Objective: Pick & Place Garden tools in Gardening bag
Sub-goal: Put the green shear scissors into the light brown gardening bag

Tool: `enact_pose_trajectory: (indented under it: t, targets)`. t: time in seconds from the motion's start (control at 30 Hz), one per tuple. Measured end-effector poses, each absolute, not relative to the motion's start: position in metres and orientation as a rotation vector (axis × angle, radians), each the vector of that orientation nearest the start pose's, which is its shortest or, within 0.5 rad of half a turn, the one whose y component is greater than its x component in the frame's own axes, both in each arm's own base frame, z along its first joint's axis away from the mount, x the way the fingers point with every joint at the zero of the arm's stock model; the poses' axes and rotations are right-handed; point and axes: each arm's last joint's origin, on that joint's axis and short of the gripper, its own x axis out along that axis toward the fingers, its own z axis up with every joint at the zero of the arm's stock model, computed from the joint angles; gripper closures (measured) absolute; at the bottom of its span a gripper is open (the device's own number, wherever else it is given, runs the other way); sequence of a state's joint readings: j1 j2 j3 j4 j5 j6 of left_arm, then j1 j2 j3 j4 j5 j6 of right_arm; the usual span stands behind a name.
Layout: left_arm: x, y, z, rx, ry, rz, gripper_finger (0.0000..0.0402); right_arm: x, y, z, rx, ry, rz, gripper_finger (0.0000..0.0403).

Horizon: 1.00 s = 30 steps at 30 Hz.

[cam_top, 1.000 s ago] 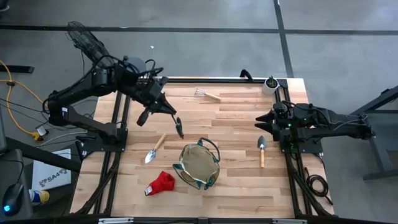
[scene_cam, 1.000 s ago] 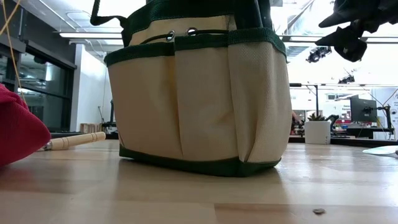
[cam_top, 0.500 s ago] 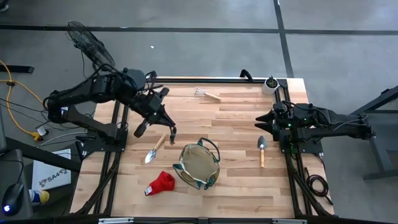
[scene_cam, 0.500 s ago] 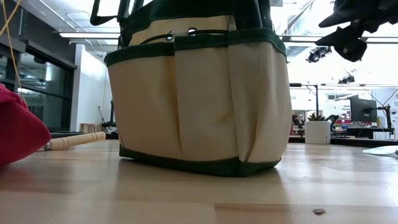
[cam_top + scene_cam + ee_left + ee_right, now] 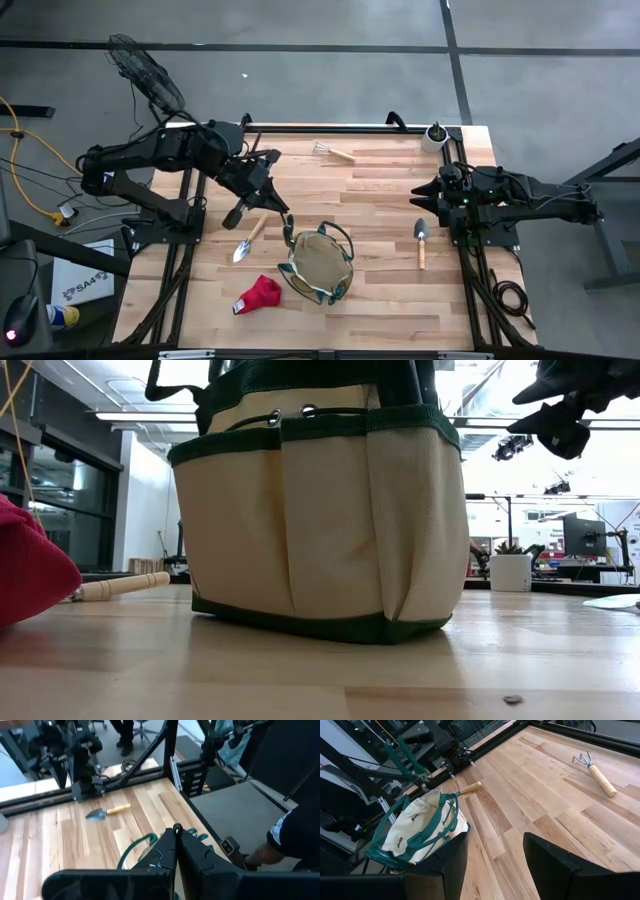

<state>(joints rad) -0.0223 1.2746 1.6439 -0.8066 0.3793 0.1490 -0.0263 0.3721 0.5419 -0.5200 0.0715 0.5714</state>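
my left end effector [image 5: 268,199] grips pruners [image 5: 283,217], apparently tip-down | beside gardening bag [image 5: 318,267] | trowel [image 5: 248,239] left | right end effector [image 5: 424,196] part open

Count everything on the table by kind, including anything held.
trowels: 2
mini rake: 1
pruners: 1
red glove: 1
gardening bag: 1
potted plant: 1
Total: 7

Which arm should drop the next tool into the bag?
Left: its hand holds the green-handled pruners right beside the round tan fabric gardening bag; the right hand waits open, farther off.
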Motion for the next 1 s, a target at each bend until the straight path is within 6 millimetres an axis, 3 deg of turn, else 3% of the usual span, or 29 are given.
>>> enact_pose_trajectory:
  t: [1.0]
  targets:
    - [0.2448,-0.0178,0.4578,0.054,0.390,-0.485,0.0401,0.0961,-0.0046,0.2669,0.557,0.313,-0.194,0.0219]
